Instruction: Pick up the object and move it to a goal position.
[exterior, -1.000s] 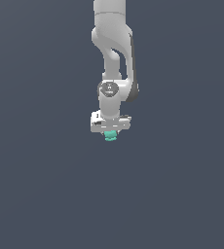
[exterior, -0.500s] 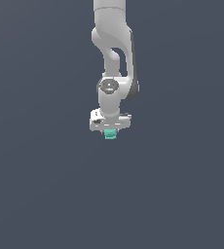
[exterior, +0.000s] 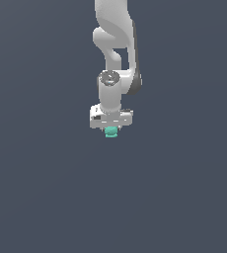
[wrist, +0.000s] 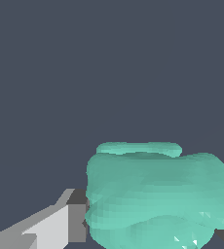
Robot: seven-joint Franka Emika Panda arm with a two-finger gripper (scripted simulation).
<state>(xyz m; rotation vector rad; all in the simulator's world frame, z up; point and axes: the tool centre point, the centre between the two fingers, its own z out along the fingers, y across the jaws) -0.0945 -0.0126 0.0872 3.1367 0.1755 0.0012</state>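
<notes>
Teal-green ridged block (wrist: 153, 194) fills the lower middle and right of the wrist view, pressed against one pale finger (wrist: 60, 226) at its side. Hand (exterior: 111, 129) is clamped on it; block pokes out just below the fingertips, centred under the white hand body. Arm (exterior: 114, 44) rises straight above. Plain dark-grey backdrop beyond.

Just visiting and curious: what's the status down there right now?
End effector shut on the teal block. Block sits between the fingers. Nothing else visible around it.
</notes>
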